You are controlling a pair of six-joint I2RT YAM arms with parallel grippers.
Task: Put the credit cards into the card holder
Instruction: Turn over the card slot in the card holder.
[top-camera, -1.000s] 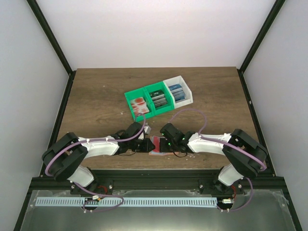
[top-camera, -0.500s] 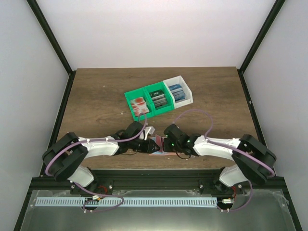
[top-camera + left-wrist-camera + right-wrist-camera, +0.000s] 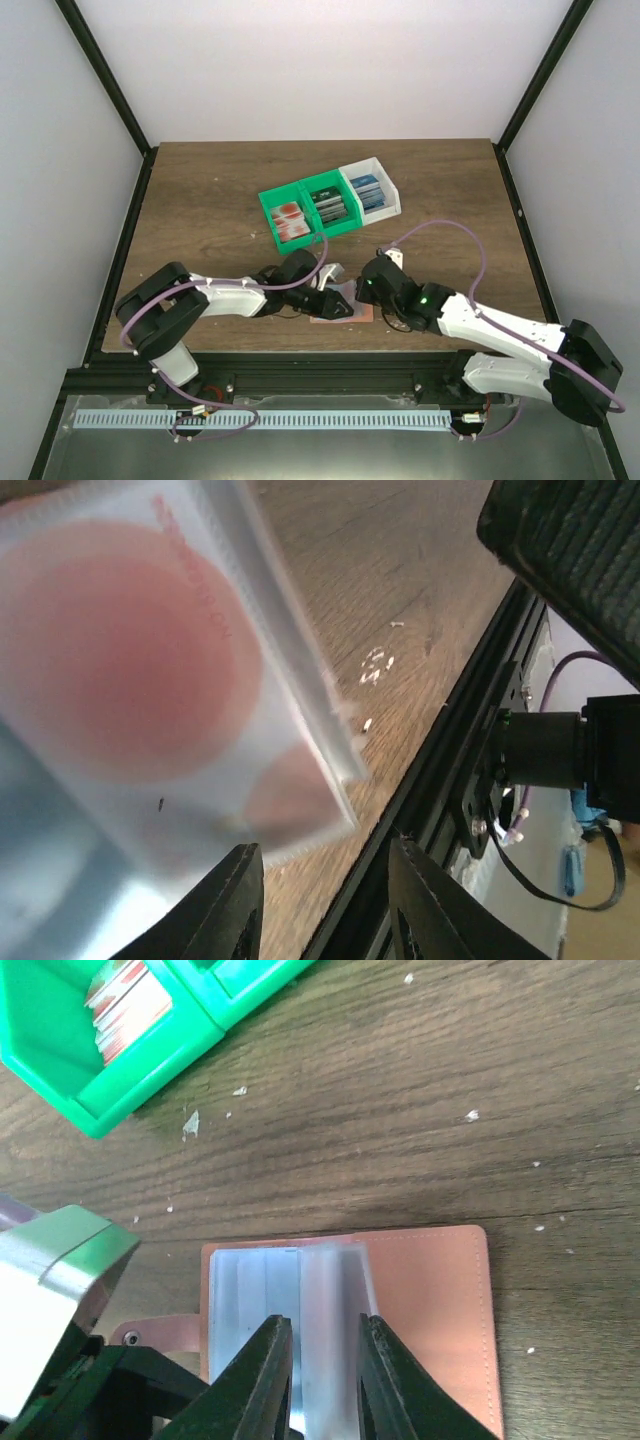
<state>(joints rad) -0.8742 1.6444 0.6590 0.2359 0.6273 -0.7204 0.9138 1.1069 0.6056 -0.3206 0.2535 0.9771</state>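
looks like the red-and-white plastic card [image 3: 120, 670] is sleeved in the open salmon leather card holder [image 3: 430, 1310] on the wooden table [image 3: 450, 1110], left gripper [image 3: 322, 870] and right gripper [image 3: 322, 1325] both parted and empty, so next probably means fetching another card from the green plastic bin [image 3: 100, 1070]

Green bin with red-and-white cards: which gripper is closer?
Left. The left gripper is just on the near side of the green bin, at the left side of the card holder; the right gripper is farther right, over the holder.
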